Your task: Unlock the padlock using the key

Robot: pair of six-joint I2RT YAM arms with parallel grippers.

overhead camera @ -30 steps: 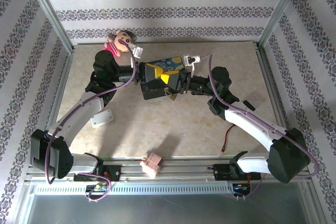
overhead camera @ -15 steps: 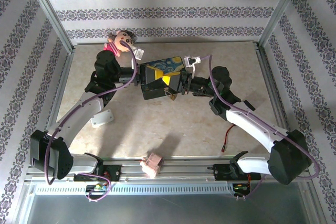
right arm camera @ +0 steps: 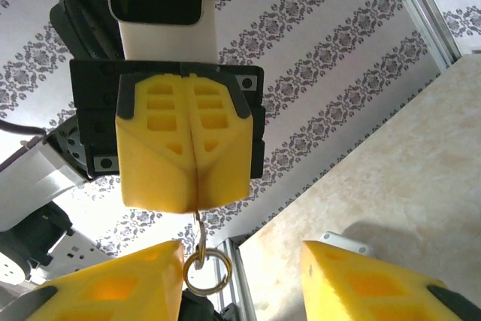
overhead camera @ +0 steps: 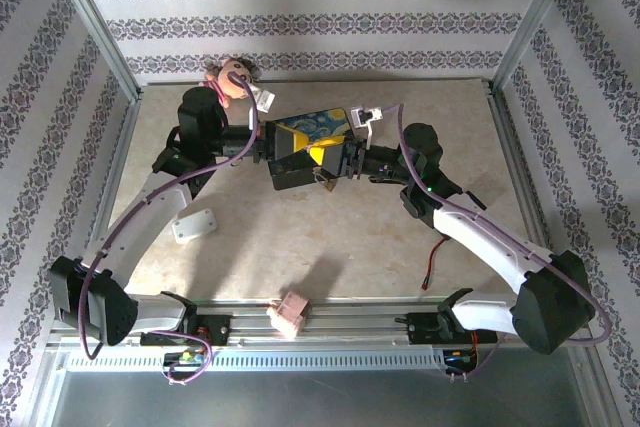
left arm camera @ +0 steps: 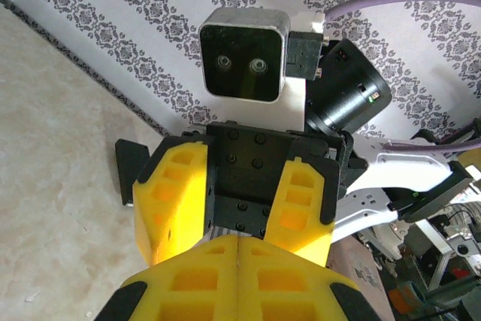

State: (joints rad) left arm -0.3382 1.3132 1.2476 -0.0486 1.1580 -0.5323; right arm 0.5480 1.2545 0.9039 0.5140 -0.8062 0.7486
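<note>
Two grippers faced each other tip to tip above the dark-blue starry box (overhead camera: 315,122) near the back of the table (overhead camera: 300,237), with the unlocking apparently unfinished. The left gripper (right arm camera: 197,193) had its yellow fingers pressed fully together on a thin metal stem, probably the key (right arm camera: 200,231). A split ring (right arm camera: 204,268) dangled below the stem in the right wrist view. The right gripper (left arm camera: 237,216) stood with its jaws well apart and nothing between them, and the ring hung just beside one of its fingers (right arm camera: 143,283).

A tiny brass-coloured speck, taken to be the padlock (overhead camera: 323,178), sat just below the right gripper at the box's near right edge in the top view. It was too small to tell whether its shackle was closed or sprung.

By these pictures the key was in hand but not seen in the lock. Lining it up with the keyhole, pushing it in and turning it all appeared to be left, and the right arm would need a hold on the padlock to steady it.
</note>
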